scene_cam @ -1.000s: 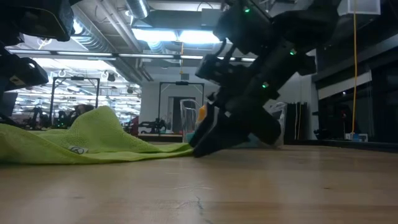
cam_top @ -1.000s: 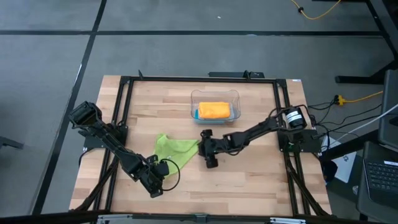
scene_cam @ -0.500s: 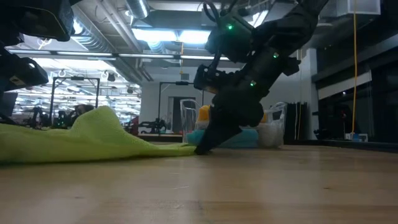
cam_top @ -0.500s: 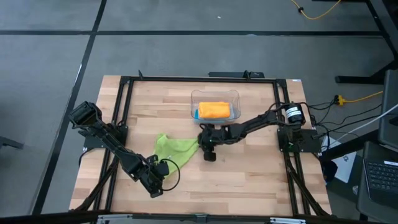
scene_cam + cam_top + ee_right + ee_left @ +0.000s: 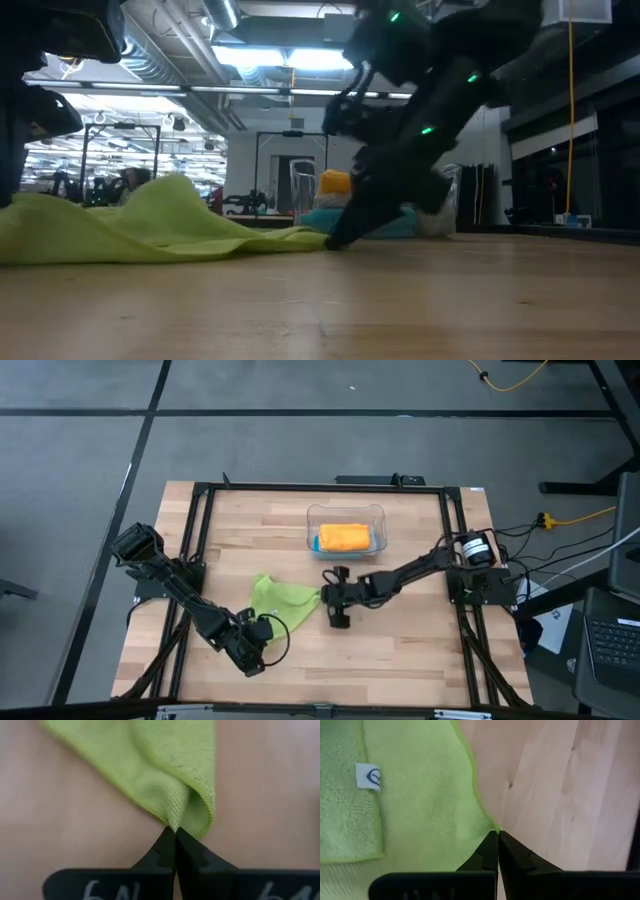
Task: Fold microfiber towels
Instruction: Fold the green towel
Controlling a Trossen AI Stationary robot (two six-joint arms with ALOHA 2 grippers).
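Note:
A lime green microfiber towel [image 5: 282, 598] lies rumpled on the wooden table [image 5: 400, 650], its white tag [image 5: 368, 776] facing up. My left gripper [image 5: 264, 624] is shut at the towel's near corner. My right gripper [image 5: 324, 598] is shut at its right corner, low on the table [image 5: 333, 240]. An orange towel [image 5: 345, 537] lies folded on a teal one inside the clear bin [image 5: 378, 520] at the far middle. My left gripper pinches the towel's corner tip [image 5: 491, 826] between its two shut fingers. The cloth around it is raised off the wood. My right gripper pinches a bunched fold at the towel's right corner [image 5: 176, 820], with more than one layer between the fingers. It slants down from the table's right, and the corner rests at table height [image 5: 318, 237].
The black frame rails [image 5: 190, 560] run along the table's left, right and far sides. Bare wood lies to the near right [image 5: 420, 640]. Cables and a laptop [image 5: 610, 640] sit beyond the right edge.
My right gripper has shut on the towel's right corner, its tips narrowing to a point in the low view. It dipped toward the far edge and came back, drawing that corner slightly toward the table's right.

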